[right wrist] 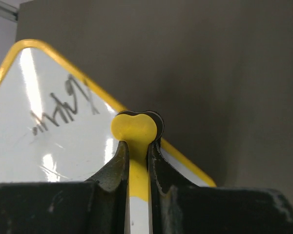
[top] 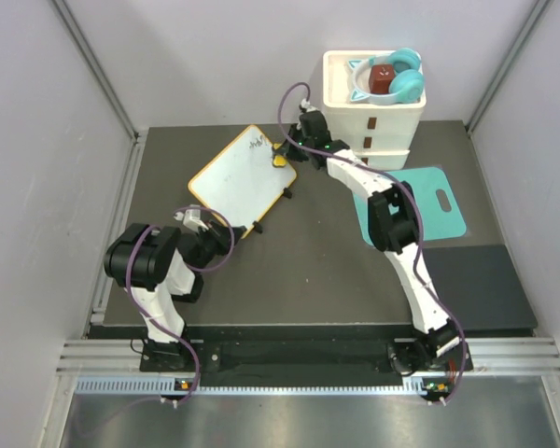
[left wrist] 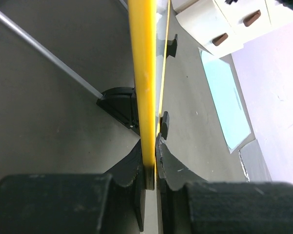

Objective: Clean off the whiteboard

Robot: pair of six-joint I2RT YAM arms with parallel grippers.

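Whiteboard [top: 238, 182] mid-left on tabletop [top: 336, 271]; scribble [right wrist: 63, 105] near far corner. Looks light, stiff, glossy-slick; hold by frame. Left claw [left wrist: 151, 146] clamps near frame edge. Right claw [right wrist: 138, 146] pinches yellow piece [right wrist: 136, 129], likely eraser, at far edge.

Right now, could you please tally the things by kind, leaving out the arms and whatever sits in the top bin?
Boards: 2, whiteboard, teal cutting board.
Erasers: 1, yellow eraser.
Drawer units: 1, white drawer unit.
Mats: 1, dark mat.
Total: 5.
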